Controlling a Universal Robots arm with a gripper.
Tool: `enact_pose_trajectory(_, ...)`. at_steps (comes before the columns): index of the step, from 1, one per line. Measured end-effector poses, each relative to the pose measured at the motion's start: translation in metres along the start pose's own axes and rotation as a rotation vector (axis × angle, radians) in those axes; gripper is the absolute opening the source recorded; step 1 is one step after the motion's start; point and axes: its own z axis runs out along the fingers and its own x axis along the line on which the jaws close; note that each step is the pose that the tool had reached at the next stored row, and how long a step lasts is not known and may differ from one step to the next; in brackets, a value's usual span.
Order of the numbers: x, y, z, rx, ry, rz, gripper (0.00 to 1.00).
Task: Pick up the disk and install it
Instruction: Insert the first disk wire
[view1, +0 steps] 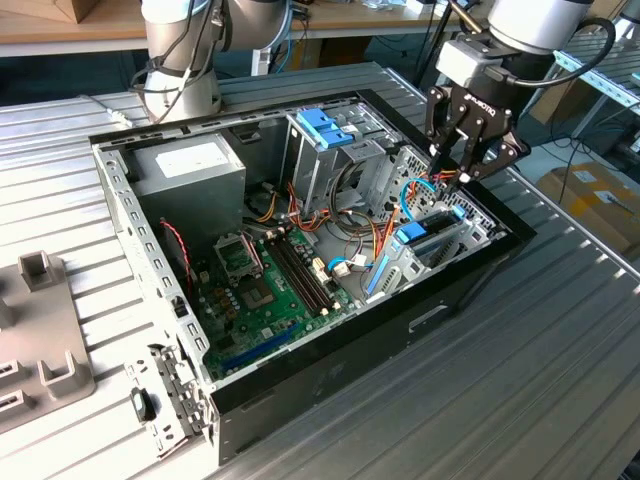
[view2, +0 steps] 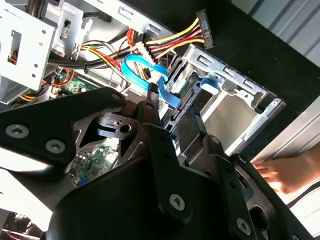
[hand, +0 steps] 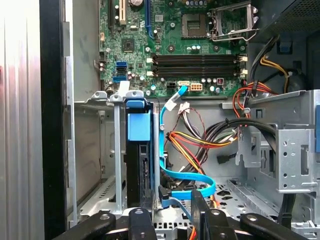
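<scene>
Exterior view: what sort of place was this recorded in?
Probably a robotics lab or workshop: an open computer case sits on a ribbed metal table, the arm's claw hangs over it, and a cardboard box lies past the table.

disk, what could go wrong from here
1. The blue cable loops right beside the disk and close to the gripper; it could snag.
2. A hand is in view past the case, away from the gripper; contact is possible if it reaches in.

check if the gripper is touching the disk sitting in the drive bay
Cannot tell. In the first wrist view the gripper overlaps the near end of the disk standing in its bay, hiding any contact or gap.
</scene>
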Motion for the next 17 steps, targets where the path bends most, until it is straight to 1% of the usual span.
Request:
enact_pose_trajectory(4,0.0000,-0.0010,-0.0022,-0.0027,0.0017,0.000,0.43)
enact_pose_trajectory(9,-0.0010,-0.0010,-0.0096,-0.0028,0.0050,0.000,0.43)
enact_pose_trajectory(11,-0.0013,-0.0010,-0.0123,-0.0028,0.0052,0.000,0.43)
enact_pose_trajectory(14,-0.0017,-0.0010,-0.0143,-0.0028,0.0050,0.000,0.43)
enact_pose_trajectory(17,-0.0013,-0.0007,-0.0148,-0.0020,0.0053,0.000,0.43)
